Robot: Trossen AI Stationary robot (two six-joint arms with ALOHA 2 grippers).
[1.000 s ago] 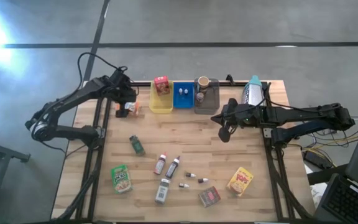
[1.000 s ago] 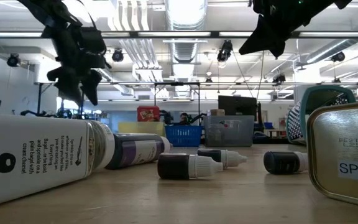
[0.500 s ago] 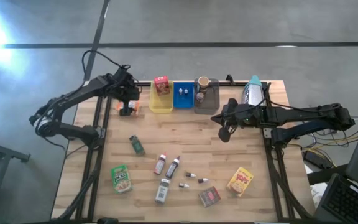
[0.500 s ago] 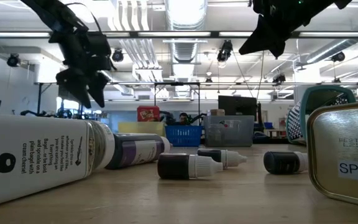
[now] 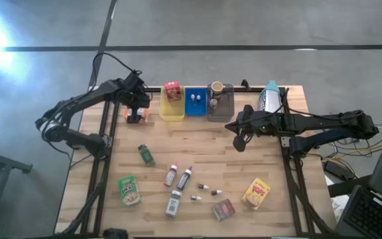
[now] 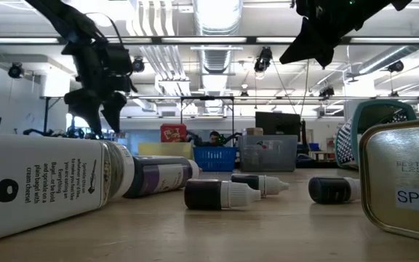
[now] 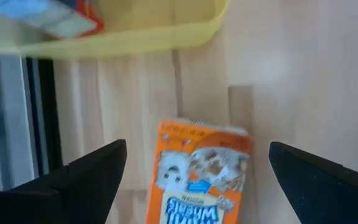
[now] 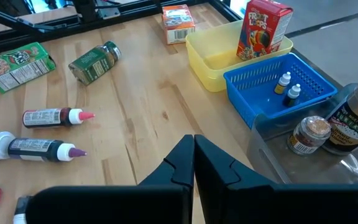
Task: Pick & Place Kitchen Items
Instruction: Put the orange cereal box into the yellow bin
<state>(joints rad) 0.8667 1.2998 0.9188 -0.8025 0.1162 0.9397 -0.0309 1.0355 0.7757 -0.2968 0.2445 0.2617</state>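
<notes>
A small orange snack box [image 7: 201, 177] lies flat on the wood at the far left, beside the yellow tray [image 5: 172, 113]. My left gripper [image 5: 135, 110] hangs open just above it, pointing steeply down, one finger on either side of the box [image 5: 132, 118], touching nothing. My right gripper [image 5: 239, 142] hovers shut over the table's middle right, in front of the grey tray [image 5: 221, 110]. In the right wrist view the shut gripper [image 8: 193, 142] holds nothing. A red cereal box [image 5: 172, 90] stands in the yellow tray.
The blue tray [image 5: 194, 106] holds two vials; the grey tray holds a large jar with a tan lid and a jar. Loose on the near half lie a green jar [image 5: 146, 155], a green box [image 5: 129, 190], slim bottles [image 5: 185, 177], a yellow cereal box and a tin [image 5: 223, 210].
My left gripper has sunk toward the orange box and gone a little toward the yellow tray, staying open. My right arm has kept still.
</notes>
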